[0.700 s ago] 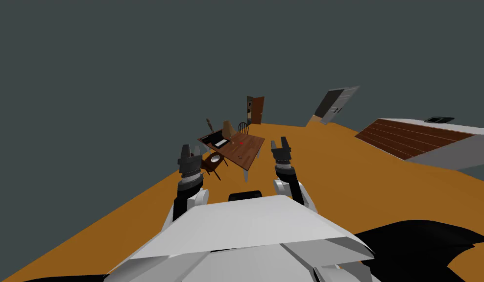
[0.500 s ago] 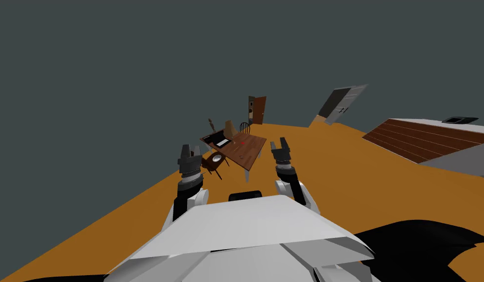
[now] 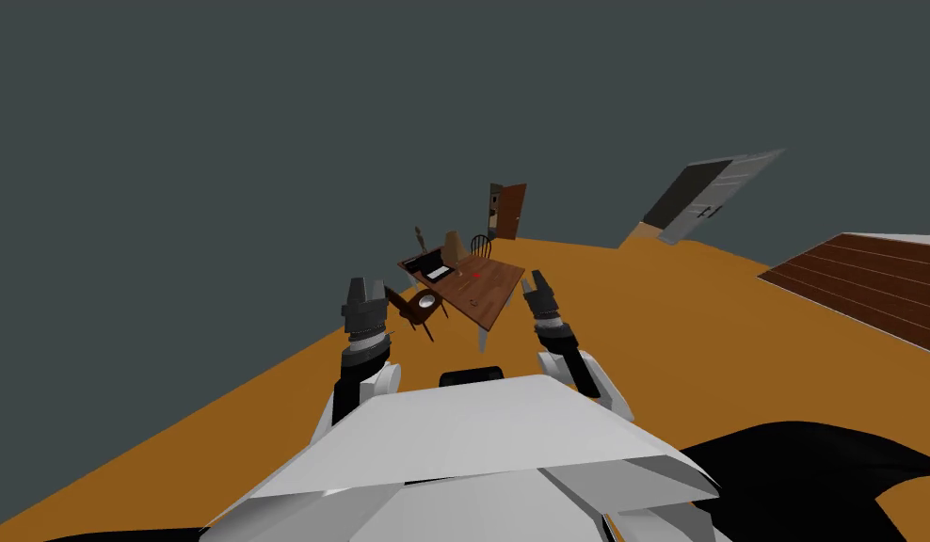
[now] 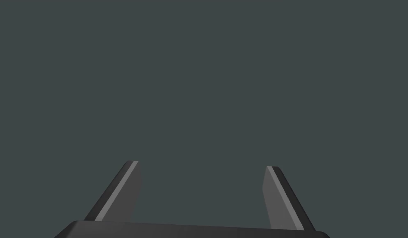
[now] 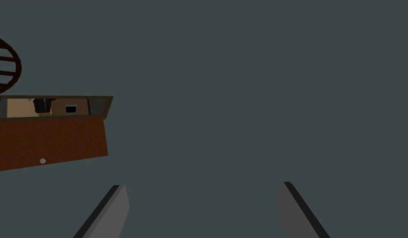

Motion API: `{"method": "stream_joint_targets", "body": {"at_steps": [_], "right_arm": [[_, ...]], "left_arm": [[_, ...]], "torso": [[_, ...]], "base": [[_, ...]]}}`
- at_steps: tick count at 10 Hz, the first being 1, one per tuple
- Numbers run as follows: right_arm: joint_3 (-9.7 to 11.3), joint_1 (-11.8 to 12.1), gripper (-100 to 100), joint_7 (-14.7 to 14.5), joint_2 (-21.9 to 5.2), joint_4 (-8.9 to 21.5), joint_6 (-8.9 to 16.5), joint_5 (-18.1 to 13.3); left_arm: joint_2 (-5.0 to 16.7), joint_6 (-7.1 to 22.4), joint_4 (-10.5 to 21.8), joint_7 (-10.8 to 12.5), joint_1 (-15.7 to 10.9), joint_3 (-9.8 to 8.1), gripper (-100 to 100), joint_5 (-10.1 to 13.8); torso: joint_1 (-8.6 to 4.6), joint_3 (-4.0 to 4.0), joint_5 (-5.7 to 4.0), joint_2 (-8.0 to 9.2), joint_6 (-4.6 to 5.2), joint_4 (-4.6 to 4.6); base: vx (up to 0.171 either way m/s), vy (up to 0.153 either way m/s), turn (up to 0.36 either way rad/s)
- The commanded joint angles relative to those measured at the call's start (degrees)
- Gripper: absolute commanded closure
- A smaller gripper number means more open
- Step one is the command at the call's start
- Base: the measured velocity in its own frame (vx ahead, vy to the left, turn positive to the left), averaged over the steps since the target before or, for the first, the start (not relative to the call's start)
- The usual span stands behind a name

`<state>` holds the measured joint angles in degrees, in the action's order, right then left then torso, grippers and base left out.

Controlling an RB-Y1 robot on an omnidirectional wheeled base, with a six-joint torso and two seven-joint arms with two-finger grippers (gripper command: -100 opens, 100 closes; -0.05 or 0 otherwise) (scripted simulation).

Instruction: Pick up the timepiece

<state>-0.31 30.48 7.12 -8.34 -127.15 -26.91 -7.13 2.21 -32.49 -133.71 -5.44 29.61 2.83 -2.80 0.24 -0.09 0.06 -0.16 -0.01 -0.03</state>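
Observation:
A brown table [image 3: 491,299] stands far ahead on the orange floor. On it lie a small red thing [image 3: 474,275], a tan cone-shaped thing [image 3: 454,246] and a flat black item with a white patch [image 3: 436,271]. At this distance I cannot tell which is the timepiece. My left gripper [image 3: 366,282] and right gripper [image 3: 534,278] hover above my chest, well short of the table. Both are open and hold nothing, as the left wrist view [image 4: 203,164] and right wrist view [image 5: 201,184] show.
A dark chair with a round white thing on its seat [image 3: 419,307] stands at the table's near left, and another chair [image 3: 480,245] at its far side. A brown door [image 3: 512,209] [image 5: 50,142] is behind the table. A grey door [image 3: 715,191] and a dark slatted surface [image 3: 868,287] lie to the right.
My view has turned, so the table, doors and slatted surface have slid right in the picture. My right forearm has tilted a little to the left. Both grippers stay open.

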Motion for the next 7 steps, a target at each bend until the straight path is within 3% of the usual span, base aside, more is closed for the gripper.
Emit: {"method": "stream_joint_targets", "body": {"at_steps": [1, 7], "right_arm": [[-0.87, 0.28, -100, -0.84, -1.75, 1.34, 1.83, -0.7], [-3.63, 3.39, -100, -4.12, -8.11, 6.48, 9.91, -3.85]], "left_arm": [[0.0, 0.0, 0.0, 0.0, 0.0, 0.0, 0, 0.0], [0.0, 0.0, 0.0, 0.0, 0.0, 0.0, 0, 0.0]], "torso": [[0.0, 0.0, 0.0, 0.0, 0.0, 0.0], [-0.08, -0.02, -0.02, -0.03, -0.02, -0.01]], "base": [[0.042, 0.07, 0.317], [0.052, 0.052, 0.338]]}}
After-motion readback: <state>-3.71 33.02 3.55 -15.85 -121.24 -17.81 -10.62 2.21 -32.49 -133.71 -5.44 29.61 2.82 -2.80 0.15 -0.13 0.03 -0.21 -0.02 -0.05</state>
